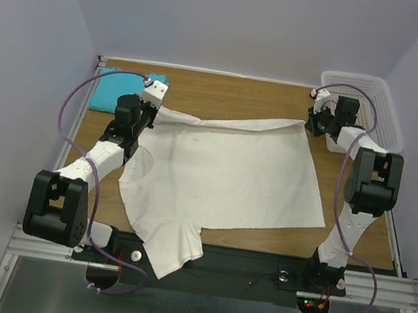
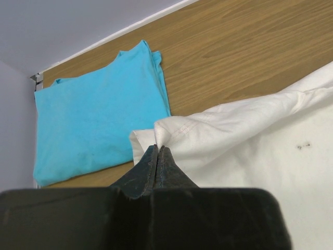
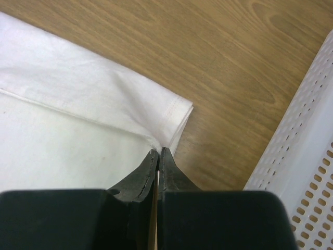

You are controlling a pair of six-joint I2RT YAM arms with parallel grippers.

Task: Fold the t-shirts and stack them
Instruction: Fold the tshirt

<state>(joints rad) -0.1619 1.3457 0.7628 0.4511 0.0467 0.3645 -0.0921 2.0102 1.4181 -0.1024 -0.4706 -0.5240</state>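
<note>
1. At the far left of the table point(image 1: 235, 89), the left gripper point(image 2: 157, 149) is pinched together on a bunched fold of the cream t-shirt point(image 1: 230, 171). The fabric sits right at the fingertips.
2. The right gripper point(image 3: 157, 152) is likewise clamped on the shirt's far right corner, with the stitched hem showing just past the tips.
3. The shirt lies spread across mid-table, rumpled along the far edge between the two grips. One sleeve hangs over the near edge.
4. The turquoise t-shirt point(image 2: 93, 120) lies folded in the far left corner, just beside the left grip. Can't tell whether its edge touches the cream fabric.
5. The basket point(image 3: 307, 156) stands just right of the right grip, clear of the shirt.
6. My read of the step: fold the far edge over toward the near side.
7. To do it well:
   - Raise both corners together at equal height, with the edge taut between them.
   - Stay low so the lower layer doesn't drag.
   - The left bite looks shallow and bunched, so expect slip or an extra layer coming along.
   - Pull away from the turquoise shirt without snagging it.
   - Keep the right arm off the basket wall.
   - Let go only once the edge lies flat and aligned.
</note>
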